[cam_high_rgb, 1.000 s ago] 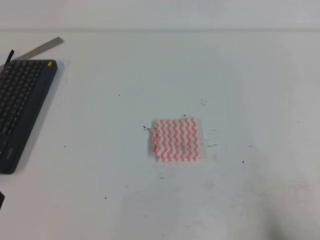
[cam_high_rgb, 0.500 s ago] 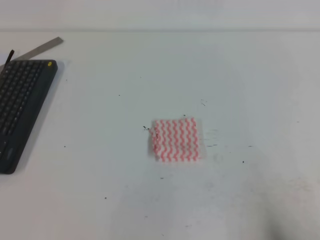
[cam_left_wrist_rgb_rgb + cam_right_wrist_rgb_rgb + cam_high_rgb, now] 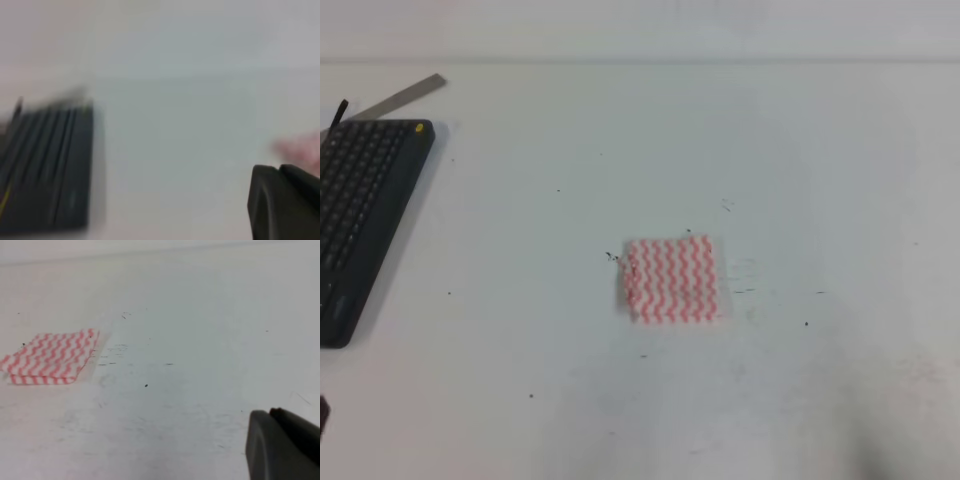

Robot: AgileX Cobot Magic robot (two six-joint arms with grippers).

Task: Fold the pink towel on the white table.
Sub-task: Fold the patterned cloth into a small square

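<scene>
From up high I see the black keyboard (image 3: 365,220) far off to the left of the pink towel (image 3: 670,279). A flat grey strip (image 3: 405,96) pokes out just behind the keyboard. The white table (image 3: 620,140) is under all of it, with little dark specks close around the towel.

The towel lies flat near the middle of the table, well apart from the keyboard. It looks folded into a small square. From the right wrist camera I can see two layers stacked at its near edge, and nothing is touching it.

In the left wrist camera the picture is very blurry. The keyboard is a dark shape to the left of a pink smudge, which is the towel. A dark bit of my left gripper (image 3: 285,200) sits in the bottom right corner. I cannot tell if it is open or closed, or if it has hold of anything.

In the right wrist camera the towel is on the left and my right gripper (image 3: 282,445) is a dark corner well to its right. I cannot tell how wide it is open either.
</scene>
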